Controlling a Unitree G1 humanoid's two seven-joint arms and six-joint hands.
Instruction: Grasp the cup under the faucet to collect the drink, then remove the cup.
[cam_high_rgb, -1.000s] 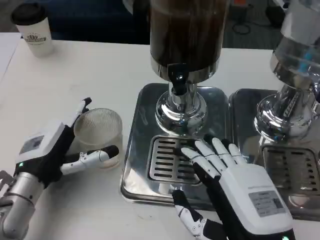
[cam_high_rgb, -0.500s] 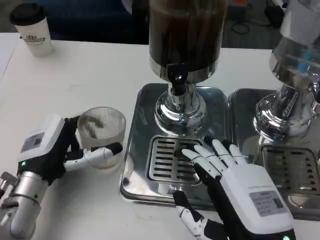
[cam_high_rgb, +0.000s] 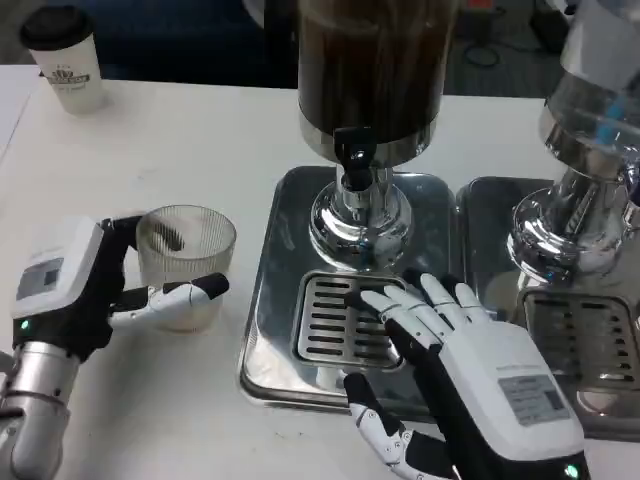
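Note:
A ribbed clear glass cup (cam_high_rgb: 185, 250) stands upright on the white table, just left of the steel tray (cam_high_rgb: 268, 300). My left hand (cam_high_rgb: 65, 290) grips it, thumb across the front and fingers behind. The cup looks empty. The black faucet (cam_high_rgb: 355, 155) of the dark drink dispenser (cam_high_rgb: 370, 70) hangs over the slotted drip grate (cam_high_rgb: 330, 320), well to the right of the cup. My right hand (cam_high_rgb: 470, 370) lies open, palm down, with its fingertips on the right part of the grate and nothing in it.
A second dispenser (cam_high_rgb: 590, 150) stands on its own tray (cam_high_rgb: 480, 215) at the right. A lidded paper cup (cam_high_rgb: 65, 60) sits at the far left corner. Bare table lies around and in front of the left hand.
My left hand has closed round the glass cup, which went slightly right and then back left with the hand. The right hand has hardly moved.

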